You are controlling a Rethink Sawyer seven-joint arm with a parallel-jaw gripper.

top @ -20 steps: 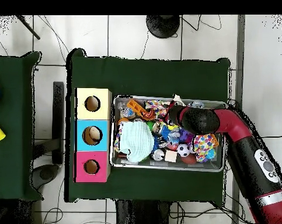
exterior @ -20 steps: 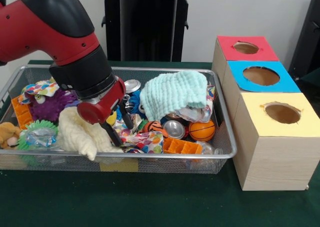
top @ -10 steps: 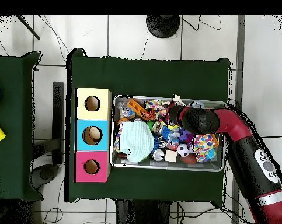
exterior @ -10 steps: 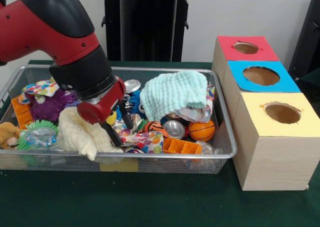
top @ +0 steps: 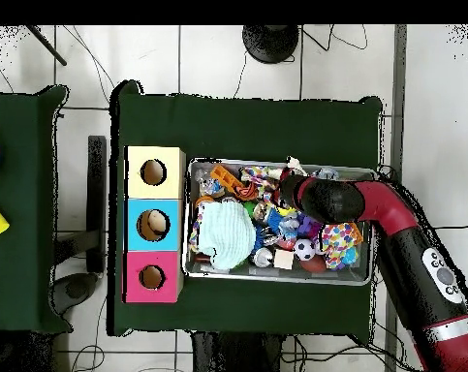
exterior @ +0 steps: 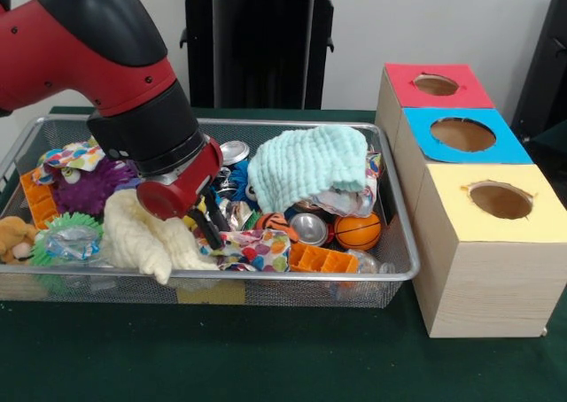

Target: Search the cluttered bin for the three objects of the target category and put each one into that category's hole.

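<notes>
**A:** compared to half a second back, the gripper has its fingers drawn closer together, down in the clutter right of the cream fuzzy cloth. Narrow gap now, but I can't tell if it's pinching anything.

**B:** where's it sitting in the wire bin?

**A:** left of centre, just above the colourful patterned fabric. Mint cloth is piled at the right, with a crushed can and mini basketball below it. The yellow box, blue box and red box stand just right of the bin.
</notes>
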